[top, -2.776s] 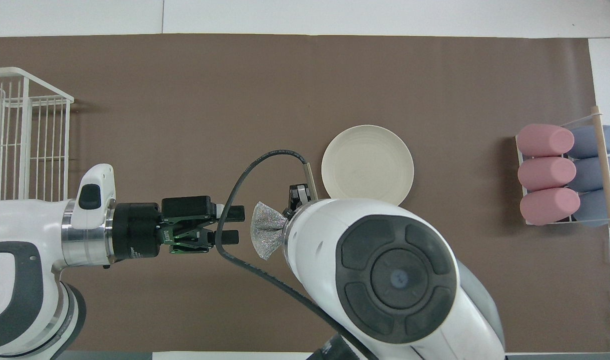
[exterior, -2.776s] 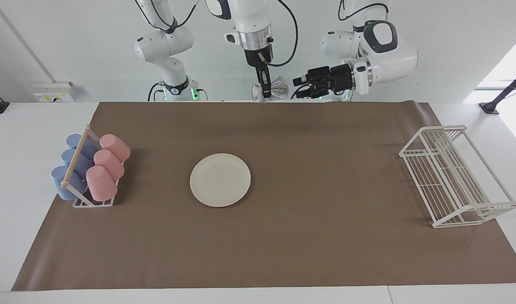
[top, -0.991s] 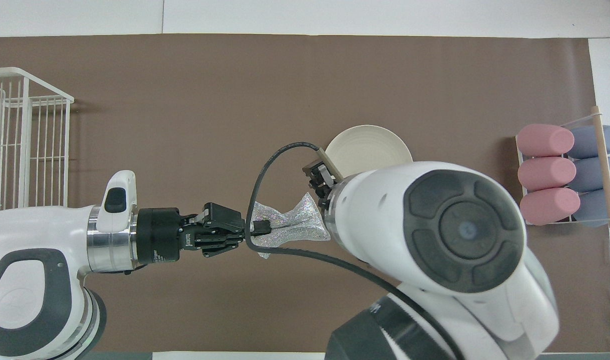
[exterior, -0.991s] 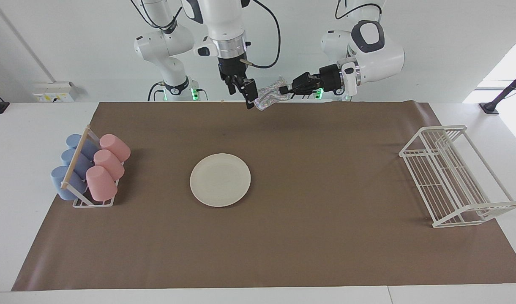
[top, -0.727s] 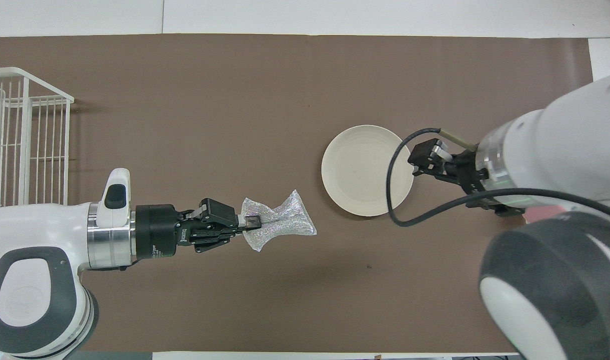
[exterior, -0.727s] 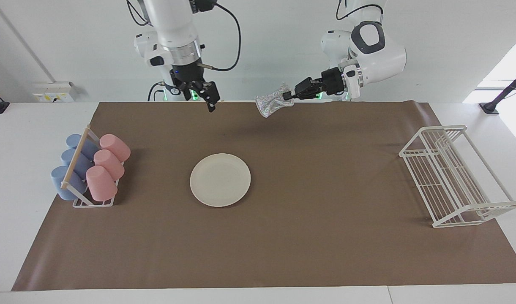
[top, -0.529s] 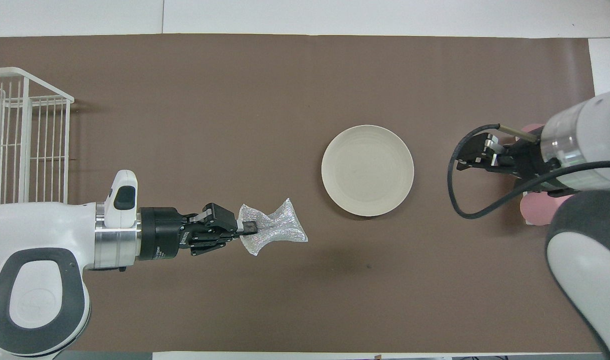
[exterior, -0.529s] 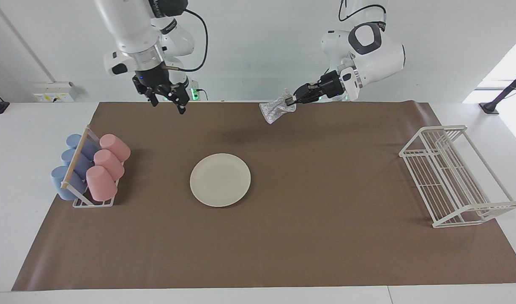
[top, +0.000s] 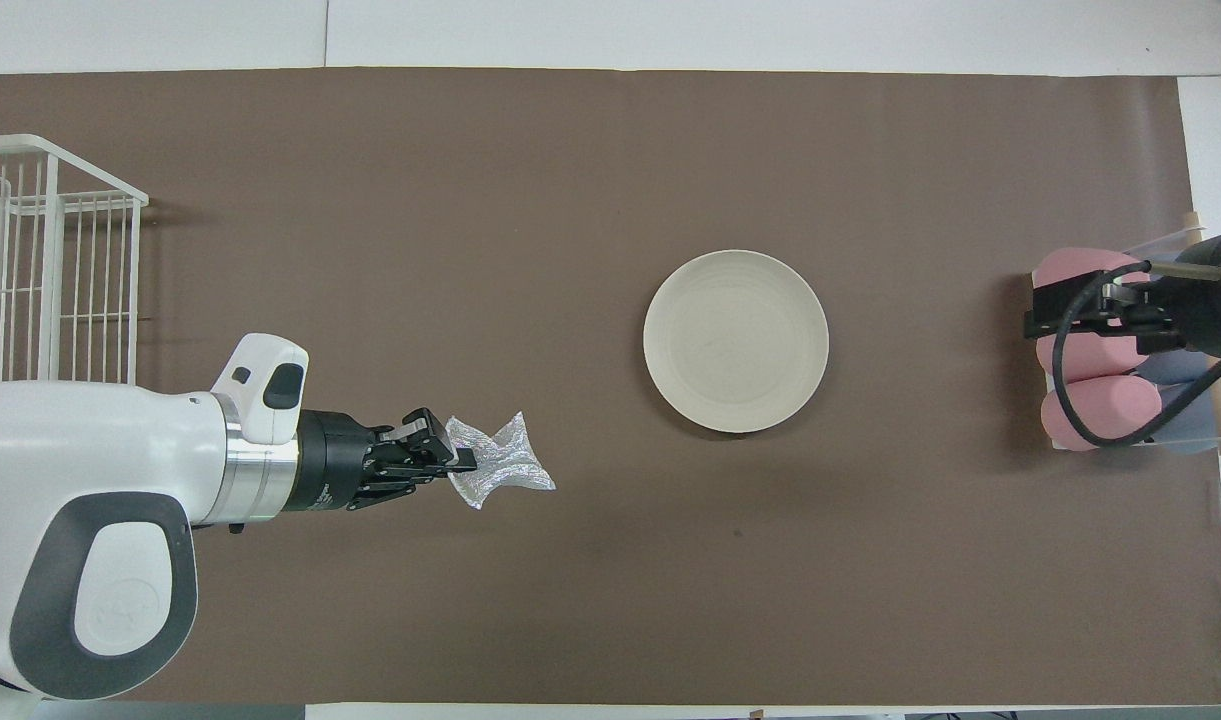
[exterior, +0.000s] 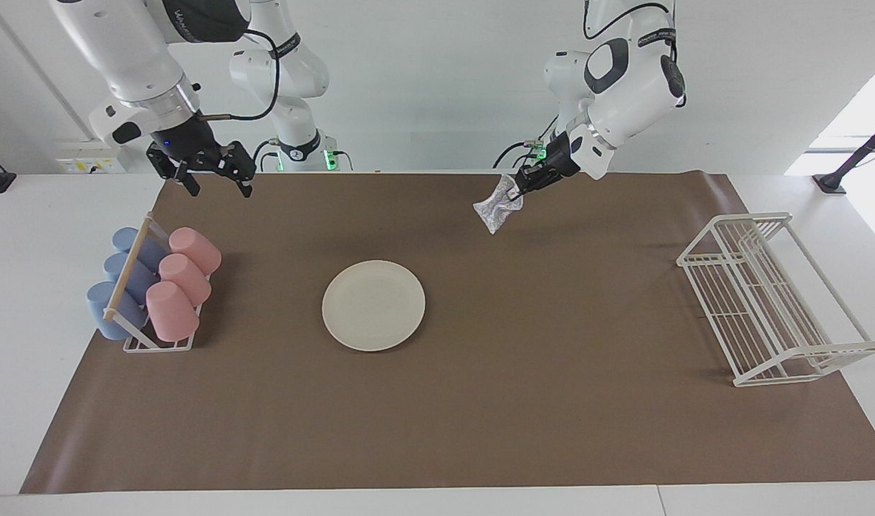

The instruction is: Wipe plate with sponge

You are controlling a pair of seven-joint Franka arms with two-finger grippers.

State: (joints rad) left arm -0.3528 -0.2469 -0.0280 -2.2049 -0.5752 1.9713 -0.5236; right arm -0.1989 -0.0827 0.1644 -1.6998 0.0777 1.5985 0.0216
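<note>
Aloft, sponge (exterior: pixel 496 208) hanging lengthwise from left fingers (exterior: pixel 521 185)

The sponge (exterior: pixel 497 206) (top: pixel 497 472) is a crinkled, glittery silver mesh, while the plate (exterior: pixel 373 305) (top: pixel 736 341) beside it looks smooth, matt cream. Under the plate lies a matt brown paper-like mat (exterior: pixel 480 401). The rack (exterior: pixel 767 301) is white-coated wire.

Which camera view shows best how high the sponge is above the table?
The facing view: the sponge hangs from the left gripper, clear of the brown mat. The overhead view shows only its outline, not its height.
</note>
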